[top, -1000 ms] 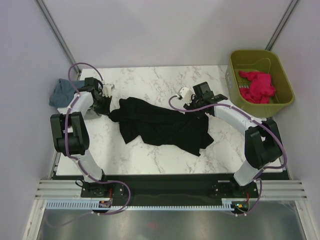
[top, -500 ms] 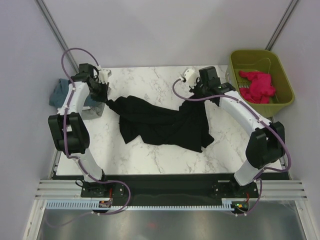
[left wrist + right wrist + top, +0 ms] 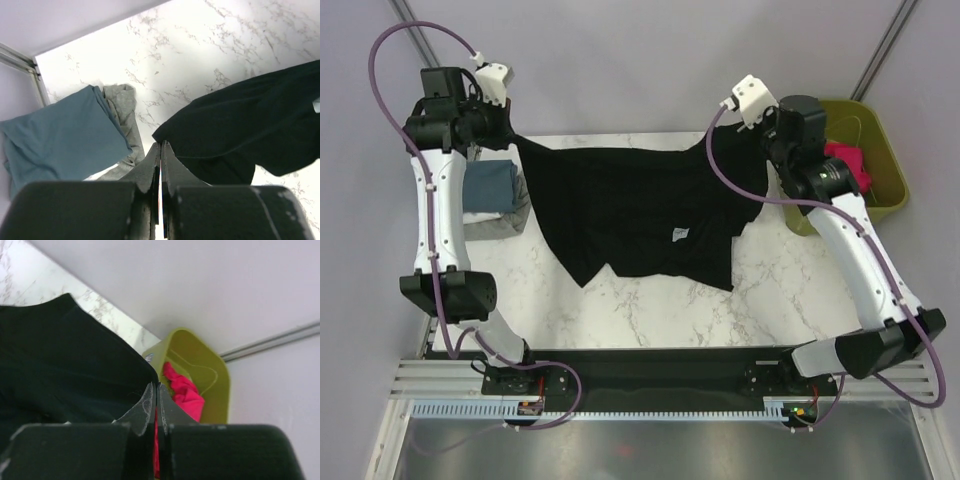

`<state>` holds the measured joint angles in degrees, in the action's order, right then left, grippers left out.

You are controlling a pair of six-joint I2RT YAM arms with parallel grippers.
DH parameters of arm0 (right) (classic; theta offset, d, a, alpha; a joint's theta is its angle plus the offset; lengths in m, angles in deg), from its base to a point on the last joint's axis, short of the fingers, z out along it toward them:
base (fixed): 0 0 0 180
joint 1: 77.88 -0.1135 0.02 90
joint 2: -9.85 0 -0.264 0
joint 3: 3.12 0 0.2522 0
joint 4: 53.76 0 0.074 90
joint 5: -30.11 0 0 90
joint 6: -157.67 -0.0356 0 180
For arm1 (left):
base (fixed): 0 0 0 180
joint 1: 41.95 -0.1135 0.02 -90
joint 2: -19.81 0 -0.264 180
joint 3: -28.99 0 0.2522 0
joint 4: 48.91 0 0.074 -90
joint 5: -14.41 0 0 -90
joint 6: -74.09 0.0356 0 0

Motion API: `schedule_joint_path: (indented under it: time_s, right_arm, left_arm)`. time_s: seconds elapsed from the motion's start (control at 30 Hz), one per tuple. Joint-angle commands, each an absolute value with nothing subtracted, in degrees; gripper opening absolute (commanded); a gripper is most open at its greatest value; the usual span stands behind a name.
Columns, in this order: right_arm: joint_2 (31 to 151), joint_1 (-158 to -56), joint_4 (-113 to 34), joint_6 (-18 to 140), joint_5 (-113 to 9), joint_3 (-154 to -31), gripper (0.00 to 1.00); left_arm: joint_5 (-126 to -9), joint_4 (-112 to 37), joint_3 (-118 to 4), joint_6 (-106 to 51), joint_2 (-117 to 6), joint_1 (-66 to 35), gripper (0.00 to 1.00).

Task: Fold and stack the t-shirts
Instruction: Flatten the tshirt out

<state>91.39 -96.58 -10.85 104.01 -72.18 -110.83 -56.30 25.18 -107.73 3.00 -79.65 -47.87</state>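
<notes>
The large black t-shirt (image 3: 630, 210) hangs spread between my two raised grippers, its lower edge resting on the marble table (image 3: 650, 310). Its small white label (image 3: 680, 233) faces up. My left gripper (image 3: 510, 137) is shut on the shirt's left top corner, and my right gripper (image 3: 738, 138) is shut on its right top corner. In the left wrist view the gripper (image 3: 160, 145) pinches the black cloth (image 3: 240, 130). In the right wrist view the gripper (image 3: 156, 386) pinches black cloth (image 3: 65, 360). A folded teal-blue shirt (image 3: 485, 185) lies on a grey one (image 3: 505, 222) at the table's left edge. I cannot make out a white shirt.
The olive-green basket (image 3: 880, 140) stands at the back right with a pink cloth (image 3: 845, 165) in it, just behind my right arm. It also shows in the right wrist view (image 3: 200, 365). The teal shirt (image 3: 60, 135) and grey shirt (image 3: 122, 107) lie below my left gripper.
Both grippers have risen and moved apart toward the back corners. The bunched black shirt has been lifted and stretched out flat between them, and its white label now shows.
</notes>
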Motion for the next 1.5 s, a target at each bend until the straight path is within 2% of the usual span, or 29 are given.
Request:
schedule_joint_path:
  time_s: [0.0,0.33,0.57,0.73,0.87,1.03,1.2,1.27,1.33,1.47]
  right_arm:
    - [83.34,-95.45,-13.98,102.92,-75.53,-113.12,0.0]
    - [65.23,-95.28,-11.62,96.59,-75.01,-113.91,0.0]
    - [57.68,-95.28,-3.18,95.01,-75.09,-122.51,0.0]
    - [56.96,-95.19,3.15,95.71,-74.65,-132.79,0.0]
    - [60.29,-95.1,6.75,97.03,-75.0,-146.39,0.0]
    - [63.28,-94.75,4.65,101.14,-73.87,-151.79,0.0]
    - [63.64,-94.66,0.53,101.16,-69.56,-143.38,0.0]
    - [62.68,-94.66,-3.23,99.41,-68.51,-134.34,0.0]
    - [62.32,-94.66,-8.17,97.56,-67.97,-119.07,0.0]
    - [64.6,-94.66,-12.22,96.94,-65.69,-105.07,0.0]
  left_arm:
    - [-54.49,28.13,-110.63,2.36,-72.84,-47.93,0.02]
    - [-51.42,26.46,-108.09,7.11,-54.57,-47.67,0.02]
    - [-51.94,24.26,-107.91,9.04,-42.17,-47.76,0.02]
    - [-54.13,21.98,-107.73,9.66,-35.66,-47.76,0.02]
    - [-55.54,19.17,-109.3,8.52,-32.14,-47.76,0.02]
    - [-57.21,18.03,-113.88,9.57,-34.15,-47.76,0.02]
    - [-59.76,17.14,-109.68,12.12,-38.1,-47.76,0.02]
    - [-59.42,15.57,-102.49,12.82,-38.2,-47.75,0.02]
    - [-57.92,12.66,-88.62,12.48,-39.51,-47.76,0.02]
    - [-56.43,12.48,-77.87,13.44,-46.1,-47.76,0.02]
